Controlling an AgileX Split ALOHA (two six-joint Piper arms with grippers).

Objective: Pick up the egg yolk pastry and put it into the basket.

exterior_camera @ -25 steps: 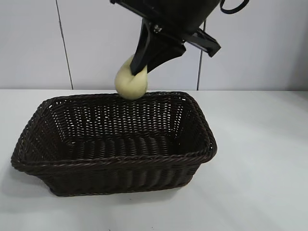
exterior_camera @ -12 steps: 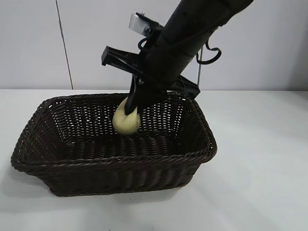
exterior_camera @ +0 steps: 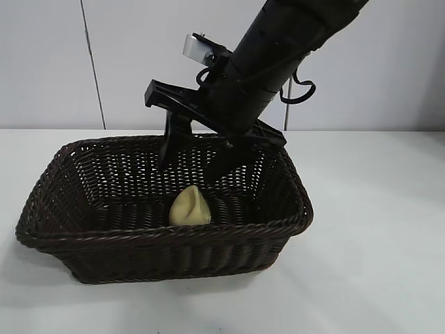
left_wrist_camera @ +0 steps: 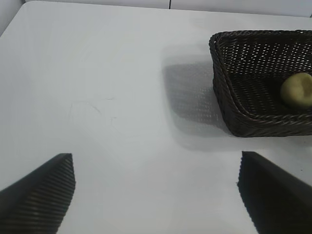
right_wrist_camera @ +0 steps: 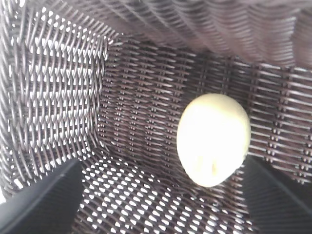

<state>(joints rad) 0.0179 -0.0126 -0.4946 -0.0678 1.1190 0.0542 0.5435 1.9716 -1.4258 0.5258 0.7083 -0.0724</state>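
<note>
egg yolk pastry (exterior_camera: 190, 207) lies on the woven floor of the basket (exterior_camera: 83, 240), toward the near wall, free of any grip and leaning a little on its side. just above it, the right gripper (exterior_camera: 189, 161) reaches down into the basket with its jaws spread apart and nothing between them. the left gripper (left_wrist_camera: 156, 192) hangs over the bare white table (left_wrist_camera: 97, 97) well to one side of the basket, jaws wide apart and empty.
</note>
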